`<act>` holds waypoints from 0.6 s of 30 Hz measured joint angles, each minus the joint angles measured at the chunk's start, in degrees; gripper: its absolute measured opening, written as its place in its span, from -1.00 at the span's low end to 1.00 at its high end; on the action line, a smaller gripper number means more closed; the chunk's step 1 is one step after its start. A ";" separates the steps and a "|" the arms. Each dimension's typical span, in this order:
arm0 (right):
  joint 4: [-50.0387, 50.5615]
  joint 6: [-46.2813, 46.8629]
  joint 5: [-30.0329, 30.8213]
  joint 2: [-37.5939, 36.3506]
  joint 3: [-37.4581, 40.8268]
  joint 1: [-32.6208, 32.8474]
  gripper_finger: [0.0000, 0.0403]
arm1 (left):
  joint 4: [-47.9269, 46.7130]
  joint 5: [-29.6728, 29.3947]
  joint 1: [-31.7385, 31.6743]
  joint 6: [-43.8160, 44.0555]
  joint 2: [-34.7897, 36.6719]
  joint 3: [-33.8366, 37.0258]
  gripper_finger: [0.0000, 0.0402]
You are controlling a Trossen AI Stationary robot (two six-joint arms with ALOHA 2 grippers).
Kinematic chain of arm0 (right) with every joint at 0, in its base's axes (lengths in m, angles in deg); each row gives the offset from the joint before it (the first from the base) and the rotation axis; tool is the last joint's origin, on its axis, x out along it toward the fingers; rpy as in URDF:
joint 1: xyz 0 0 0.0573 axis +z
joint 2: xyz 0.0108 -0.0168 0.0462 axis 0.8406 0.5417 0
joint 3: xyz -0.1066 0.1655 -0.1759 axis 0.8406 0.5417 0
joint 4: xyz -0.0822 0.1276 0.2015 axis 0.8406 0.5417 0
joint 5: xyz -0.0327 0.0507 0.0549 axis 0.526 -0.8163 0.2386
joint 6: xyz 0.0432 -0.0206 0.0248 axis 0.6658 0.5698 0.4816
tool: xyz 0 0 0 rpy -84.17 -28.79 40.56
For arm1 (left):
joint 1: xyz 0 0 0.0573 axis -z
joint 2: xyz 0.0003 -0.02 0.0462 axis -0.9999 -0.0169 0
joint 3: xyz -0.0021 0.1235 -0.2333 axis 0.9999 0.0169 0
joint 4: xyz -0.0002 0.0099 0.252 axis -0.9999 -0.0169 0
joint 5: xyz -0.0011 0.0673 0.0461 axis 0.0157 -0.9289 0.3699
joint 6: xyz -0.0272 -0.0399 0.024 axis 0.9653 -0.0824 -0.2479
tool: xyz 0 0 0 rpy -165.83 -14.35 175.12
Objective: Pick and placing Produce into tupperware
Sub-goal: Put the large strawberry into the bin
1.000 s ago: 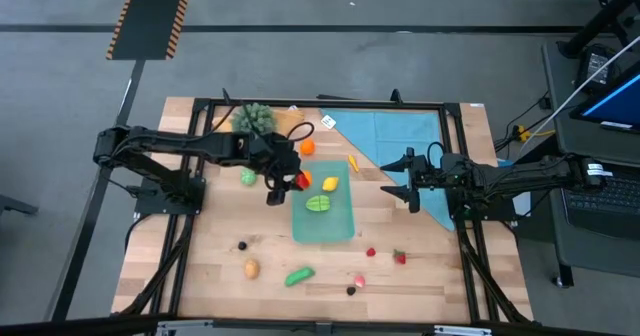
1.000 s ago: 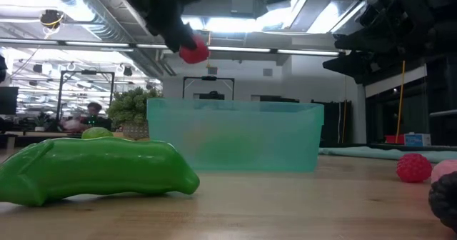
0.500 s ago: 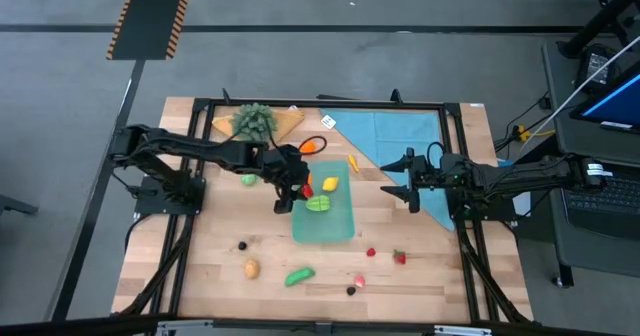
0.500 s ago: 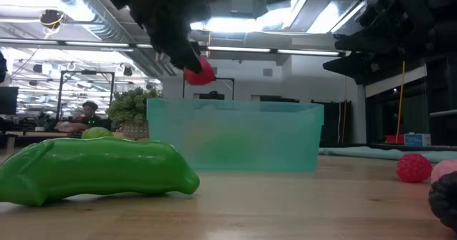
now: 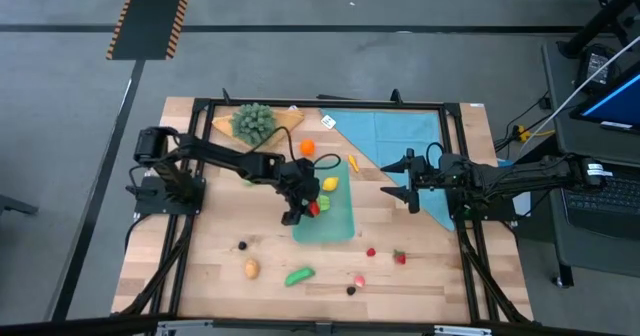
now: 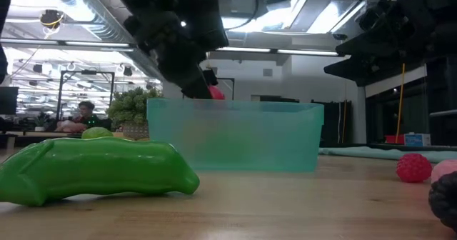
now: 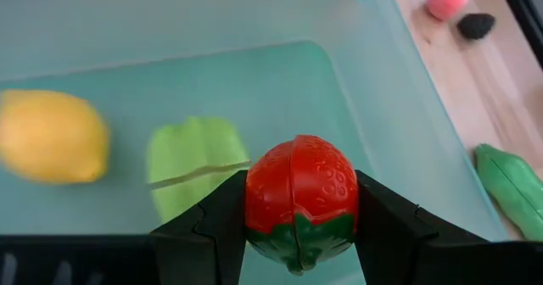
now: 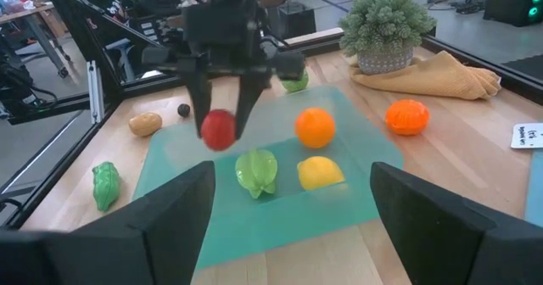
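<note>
Held piece: we see a red toy strawberry (image 7: 299, 196) with a green leaf cap and dimpled skin, clamped between the two dark fingers of the left hand (image 7: 299, 226).
Left hand: it holds the strawberry over the 9 o'clock side of the tupperware (image 5: 340, 226), just above the rim in the low view.
Tupperware: a shallow translucent teal box with rounded corners, at the middle of the bench (image 5: 210, 246).
Inside it: a yellow lemon (image 7: 51, 136) and a pale green ridged piece (image 7: 193, 162) lie on its floor.
Orange: the right wrist view shows an orange ball (image 8: 315, 126) at the box's far edge; we cannot tell whether it is inside.
Near bench: a green pea pod (image 6: 100, 167) lies at 6 o'clock from the box, with a brown potato (image 5: 251, 268) at 7 o'clock.
Small bits: a red berry (image 6: 414, 167) and a pink piece (image 5: 359, 280) sit toward 5 o'clock.
Left wrist only: we get the strawberry's seam and leaf cap here, unseen from above.
Low view only: it shows the strawberry level with the box's rim.
Right hand: its fingers (image 8: 170, 213) stand wide and hold nothing, at 3 o'clock from the box, over the blue cloth (image 5: 400, 136).
Far bench: a bushy green bunch (image 5: 253, 121) on a tan cloth at 11 o'clock.
</note>
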 joint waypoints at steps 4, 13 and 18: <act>0.00 0.00 0.00 0.00 0.00 0.00 0.57 | 0.85 0.31 0.35 0.00 -1.60 -0.22 -0.18; 0.00 -0.02 0.00 0.00 0.00 0.00 0.57 | 0.32 0.23 0.33 -1.66 -9.14 -5.92 -0.18; 0.25 -0.02 0.01 0.02 0.00 0.00 0.57 | -0.12 0.19 0.31 -1.84 -11.00 -6.82 -0.18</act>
